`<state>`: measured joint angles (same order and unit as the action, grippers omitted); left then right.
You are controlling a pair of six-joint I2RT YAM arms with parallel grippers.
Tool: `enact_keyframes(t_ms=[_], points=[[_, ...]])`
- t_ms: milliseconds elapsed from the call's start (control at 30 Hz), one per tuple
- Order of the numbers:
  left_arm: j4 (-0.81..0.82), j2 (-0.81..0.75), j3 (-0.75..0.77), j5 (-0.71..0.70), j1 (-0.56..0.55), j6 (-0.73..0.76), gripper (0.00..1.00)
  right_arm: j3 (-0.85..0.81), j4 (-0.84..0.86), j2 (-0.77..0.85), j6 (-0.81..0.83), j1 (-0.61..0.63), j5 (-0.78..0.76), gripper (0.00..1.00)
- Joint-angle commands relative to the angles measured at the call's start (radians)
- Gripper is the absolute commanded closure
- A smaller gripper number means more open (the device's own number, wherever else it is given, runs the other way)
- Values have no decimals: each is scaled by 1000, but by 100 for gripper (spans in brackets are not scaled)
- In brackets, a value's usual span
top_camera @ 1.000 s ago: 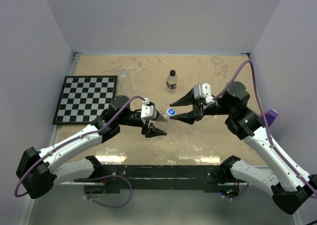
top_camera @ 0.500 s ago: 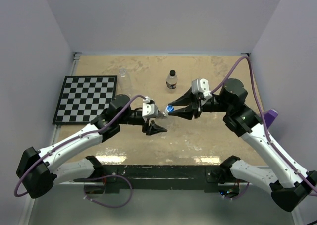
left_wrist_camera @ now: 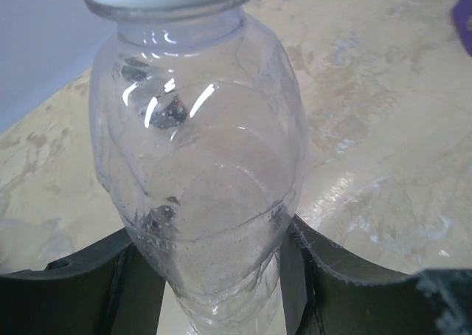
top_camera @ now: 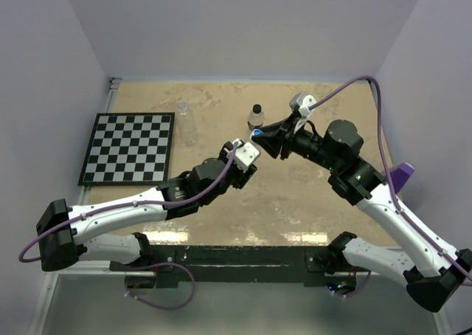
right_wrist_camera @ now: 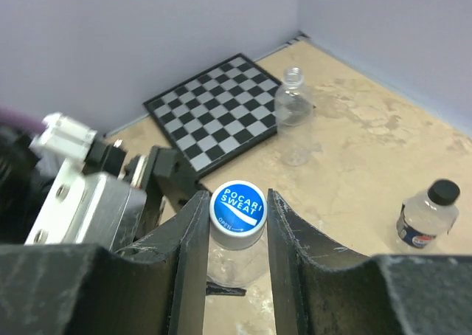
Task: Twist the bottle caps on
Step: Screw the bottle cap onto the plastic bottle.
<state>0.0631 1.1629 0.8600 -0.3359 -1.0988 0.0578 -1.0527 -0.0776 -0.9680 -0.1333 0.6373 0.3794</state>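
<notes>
A clear bottle (left_wrist_camera: pixel 199 173) stands upright between the fingers of my left gripper (left_wrist_camera: pixel 214 276), which is shut on its lower body. A blue bottle cap (right_wrist_camera: pixel 237 206) with white lettering sits on that bottle's neck. My right gripper (right_wrist_camera: pixel 237 211) is shut on the cap from both sides. In the top view the two grippers meet mid-table: the left gripper (top_camera: pixel 245 158) below, the right gripper (top_camera: pixel 259 137) above it on the blue cap (top_camera: pixel 255 133). A second bottle (top_camera: pixel 255 119) with a black cap stands just behind. A third bottle (right_wrist_camera: pixel 293 117) stands uncapped by the chessboard.
A black-and-white chessboard (top_camera: pixel 129 147) lies at the left of the table. A purple object (top_camera: pixel 403 175) sits at the right edge. Lilac walls close in the left, back and right sides. The uncapped bottle (top_camera: pixel 183 114) stands near the board's far right corner.
My left gripper has carried the bottle away from me and turned it upright. My right gripper has moved away from me, tilted over it and closed on the blue cap.
</notes>
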Motion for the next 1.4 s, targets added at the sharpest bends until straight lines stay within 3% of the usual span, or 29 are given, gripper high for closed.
enact_keyframes(t_ms=[0, 133, 233, 433, 633, 767, 1000, 1367], points=[[164, 40, 111, -301, -79, -18, 100, 66, 2, -18, -135, 25, -296, 100], [155, 40, 111, -270, -78, -27, 100, 100, 56, 21, -154, 25, -271, 100], [113, 20, 102, -145, -47, -30, 100, 105, 100, 55, -152, 22, -197, 98], [104, -57, 7, 331, 152, -115, 100, 112, 192, 92, -138, 13, -15, 64], [1, -92, -12, 705, 283, -73, 100, 154, 361, 114, -163, -79, 346, 44], [-19, -117, -26, 869, 346, -62, 100, 135, 354, 117, -114, -88, 429, 35], [30, -115, -24, 1161, 373, 2, 100, 111, 344, 81, -77, -99, 489, 33], [15, -75, 1, 1246, 373, 60, 100, 80, 386, 55, -114, -99, 592, 37]])
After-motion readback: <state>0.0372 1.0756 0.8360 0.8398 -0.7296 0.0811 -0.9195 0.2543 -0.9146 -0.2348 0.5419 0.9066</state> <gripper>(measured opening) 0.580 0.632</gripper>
